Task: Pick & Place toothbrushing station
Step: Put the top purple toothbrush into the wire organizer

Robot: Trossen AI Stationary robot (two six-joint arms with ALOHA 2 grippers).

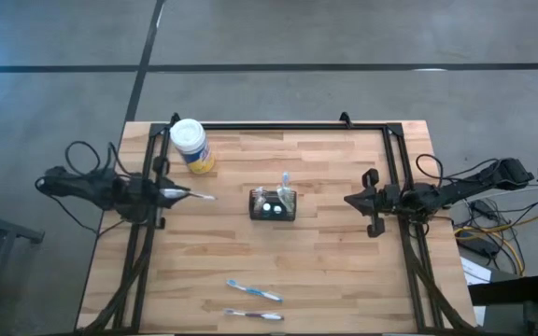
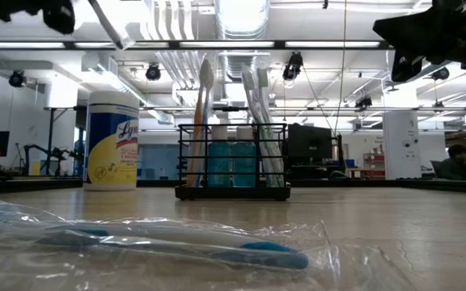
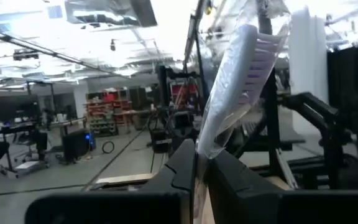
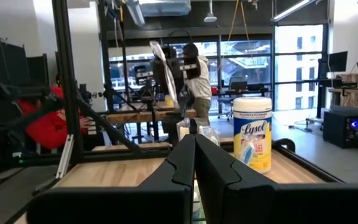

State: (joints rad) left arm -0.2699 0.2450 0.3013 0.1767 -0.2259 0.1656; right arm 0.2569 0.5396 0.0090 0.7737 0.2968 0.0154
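Note:
The toothbrushing station (image 1: pixel 274 204), a small black wire caddy, stands at mid-table on its base, with toothbrushes upright in it (image 2: pixel 233 166). My left gripper (image 1: pixel 177 194) hovers to its left, above the table, shut on a toothbrush in clear wrapping (image 1: pixel 202 196) whose bristle head (image 3: pixel 253 56) points up and back toward the wrist. My right gripper (image 1: pixel 348 200) waits to the right of the station, shut and holding nothing (image 4: pixel 194 155). Two wrapped toothbrushes (image 1: pixel 255 292) (image 1: pixel 255 315) lie flat near the front edge. My left gripper pinches the wrapped toothbrush partway along its handle between the two fingers. The fingers come nearly level from the table's left and cross the brush. The handle sticks out past the fingertips toward the station, tilted downward and clear of the table.
A yellow wipes tub with a white lid (image 1: pixel 192 146) stands at the far left of the table. A black frame rail (image 1: pixel 288 125) runs along the far edge and down both sides. Bare wood lies between the station and the front toothbrushes.

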